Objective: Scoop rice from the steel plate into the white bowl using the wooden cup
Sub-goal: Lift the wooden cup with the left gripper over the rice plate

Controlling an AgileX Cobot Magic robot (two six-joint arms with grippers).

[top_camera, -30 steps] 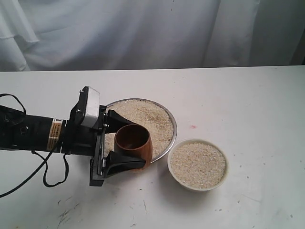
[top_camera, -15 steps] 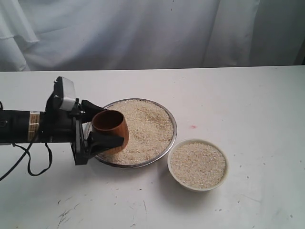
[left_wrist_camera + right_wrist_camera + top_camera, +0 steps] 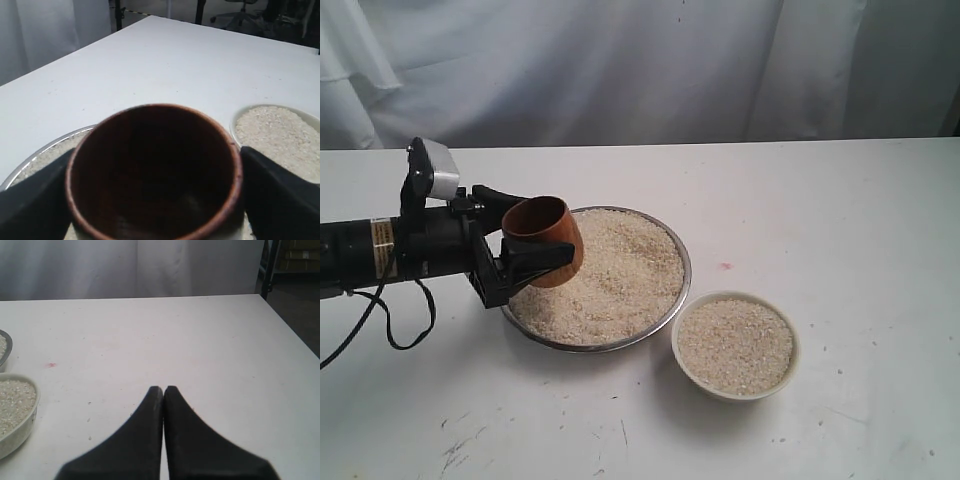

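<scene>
The left arm [image 3: 380, 250] enters from the left edge of the exterior view and lies almost level above the desk [image 3: 840, 220], with a black cable [image 3: 405, 335] looping beneath it. A pale wrist camera housing [image 3: 432, 172] sits on top of it.

At its end the left claw [image 3: 538, 228] stands wide, and its two black fingers [image 3: 280, 195] press on opposite sides of the wooden cup [image 3: 548, 248]. The cup is held off the desk, over the left part of the steel plate [image 3: 686, 272]. It is tipped, with its mouth turned up and back toward the wrist. In the left wrist view the cup [image 3: 155, 170] fills the middle, and its inside shows dark wood down to the bottom. Whether its base touches the grains cannot be told.

The plate holds a broad heap of rice [image 3: 620, 270] that reaches almost to its rim. Just to the right of the plate, and nearer the front edge of the desk, stands the white bowl [image 3: 735, 396], close to the plate's rim. It is filled with rice [image 3: 735, 345] nearly to the top. A small red speck [image 3: 725, 266] marks the desk right of the plate and behind the bowl.

The right claw [image 3: 163, 390] shows only in its own wrist view. Its two dark fingers are pressed together tip to tip, grasping nothing, above bare desk and well apart from the bowl [image 3: 22, 437].
</scene>
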